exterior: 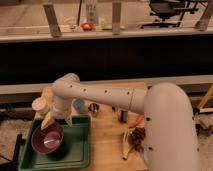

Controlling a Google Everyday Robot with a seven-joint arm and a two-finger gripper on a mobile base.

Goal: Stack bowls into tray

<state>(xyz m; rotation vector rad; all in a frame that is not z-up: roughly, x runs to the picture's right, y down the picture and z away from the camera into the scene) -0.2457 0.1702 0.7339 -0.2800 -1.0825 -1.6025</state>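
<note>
A purple-maroon bowl (47,138) with a paler inside sits in the left part of the dark-green tray (80,145), which lies at the front left of the wooden table. My white arm reaches left across the table and bends down. My gripper (54,121) hangs at the bowl's far rim, over the tray's back edge. One pale finger (47,120) points down at the rim. I cannot tell whether it touches the bowl.
A pale cup (40,105) stands behind the tray at the table's left. A blue-grey cup (79,106) and a small metal cup (93,108) stand mid-table. A banana (126,146), a carrot (136,120) and a bunch of dark grapes lie at the right.
</note>
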